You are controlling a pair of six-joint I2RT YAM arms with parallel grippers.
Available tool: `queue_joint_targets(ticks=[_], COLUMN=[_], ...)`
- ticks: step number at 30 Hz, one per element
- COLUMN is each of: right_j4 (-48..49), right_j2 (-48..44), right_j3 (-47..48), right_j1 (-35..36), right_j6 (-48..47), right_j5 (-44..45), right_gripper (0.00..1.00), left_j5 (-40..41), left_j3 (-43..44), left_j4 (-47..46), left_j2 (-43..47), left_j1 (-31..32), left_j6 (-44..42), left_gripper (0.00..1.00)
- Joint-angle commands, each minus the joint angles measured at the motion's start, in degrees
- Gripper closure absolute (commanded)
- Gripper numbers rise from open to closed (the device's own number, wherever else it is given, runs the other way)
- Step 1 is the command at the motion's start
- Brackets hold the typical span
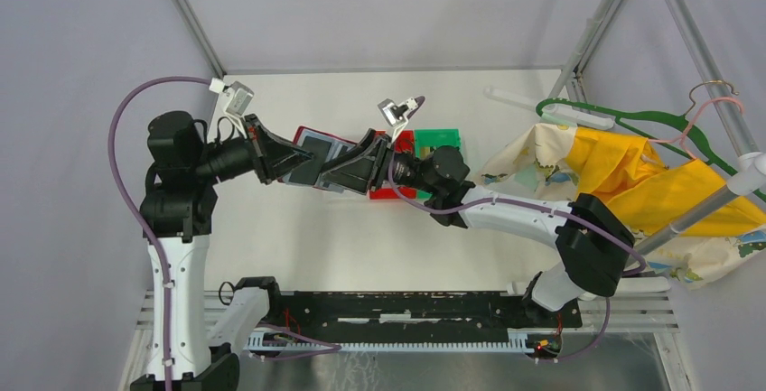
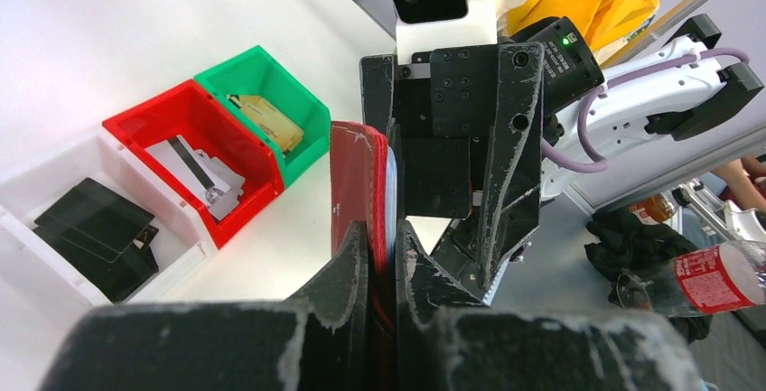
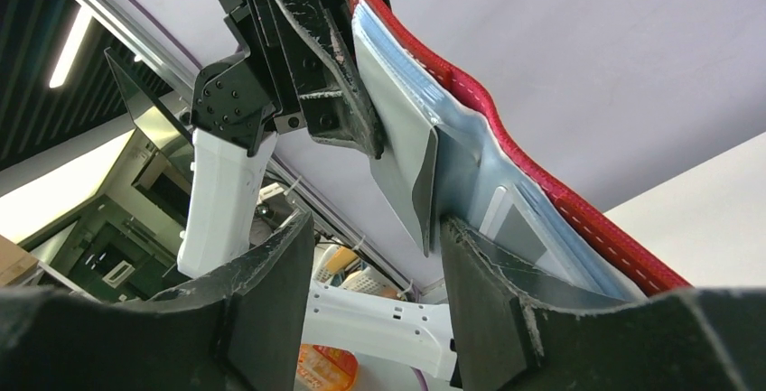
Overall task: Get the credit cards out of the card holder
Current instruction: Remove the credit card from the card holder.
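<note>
Left gripper (image 2: 383, 260) is pressed together on the edge of the card holder (image 2: 359, 174), holding it upright in the air above the table (image 2: 108, 39), red cover to one side. Right gripper (image 3: 375, 228) is spread wide at the holder's other end. One pale grey pocket leaf (image 3: 402, 152) hangs between its jaws, close to one finger and unpinched. A gold-tan credit card (image 2: 266, 120) lies in the green bin (image 2: 226, 70). A light card with a dark stripe (image 2: 200, 172) lies in the red bin (image 2: 144, 116). Black cards (image 2: 90, 219) sit in the white tray (image 2: 36, 165).
</note>
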State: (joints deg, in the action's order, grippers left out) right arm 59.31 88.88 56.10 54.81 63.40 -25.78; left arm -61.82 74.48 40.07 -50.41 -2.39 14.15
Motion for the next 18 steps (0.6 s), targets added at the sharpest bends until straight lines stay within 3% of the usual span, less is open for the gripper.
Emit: queue_joint_targets(ticks=[1, 10, 13, 18], right_j4=[-2.2, -10.1, -17.8, -30.5], right_j2=[0.6, -2.2, -5.6, -12.3], right_j3=[3.6, 3.3, 5.0, 8.6], right_j1=[0.2, 0.6, 0.1, -1.1], right_j6=[-2.3, -7.6, -17.3, -35.6], right_j5=[3.9, 8.7, 9.0, 5.6], right_gripper=[0.41, 0.39, 0.34, 0.15], left_j5=[-5.9, -7.1, -7.9, -9.9], left_j3=[-0.7, 0.3, 2.5, 4.1], left_j4=[-3.1, -5.7, -1.9, 8.0], left_j2=[3.1, 4.2, 4.1, 3.7], left_j1=[0.6, 0.6, 0.6, 0.6], left_j6=[6.1, 6.8, 2.1, -9.8], left_gripper=[0.94, 0.93, 0.98, 0.98])
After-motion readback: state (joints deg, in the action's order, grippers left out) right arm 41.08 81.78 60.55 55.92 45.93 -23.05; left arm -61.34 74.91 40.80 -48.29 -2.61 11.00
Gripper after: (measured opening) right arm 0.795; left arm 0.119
